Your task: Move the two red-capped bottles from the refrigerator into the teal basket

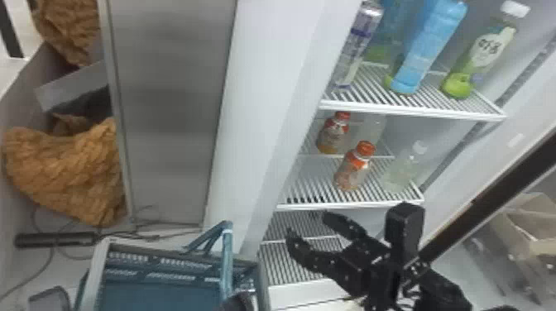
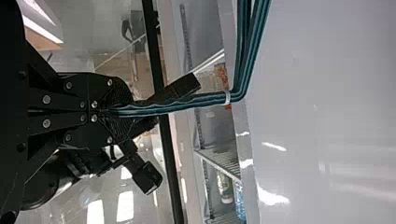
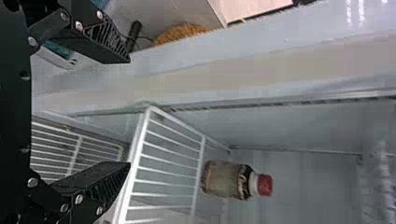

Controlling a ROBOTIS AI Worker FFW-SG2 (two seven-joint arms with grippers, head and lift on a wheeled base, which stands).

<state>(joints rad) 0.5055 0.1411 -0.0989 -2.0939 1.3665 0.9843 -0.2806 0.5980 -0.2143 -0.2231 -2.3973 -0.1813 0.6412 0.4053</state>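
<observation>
While the left end effector [image 2: 110, 111] grasps the teal basket's handle [image 2: 173, 107], the right end effector [image 1: 307, 224] hangs nearer the bottles, fingers spread. From there, the front red-capped bottle [image 1: 353, 169] stands upright farther in and higher on its wire shelf [image 1: 310, 205], the rear red-capped bottle [image 1: 332, 133] behind-left.

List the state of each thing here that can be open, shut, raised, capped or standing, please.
Refrigerator: open
Near red-capped bottle: capped, standing on shelf
Far red-capped bottle: capped, standing on shelf
Clear bottle: capped, standing
Green bottle: capped, standing
Teal basket: handle raised
Left tool: shut on handle
Right tool: open, holding nothing
</observation>
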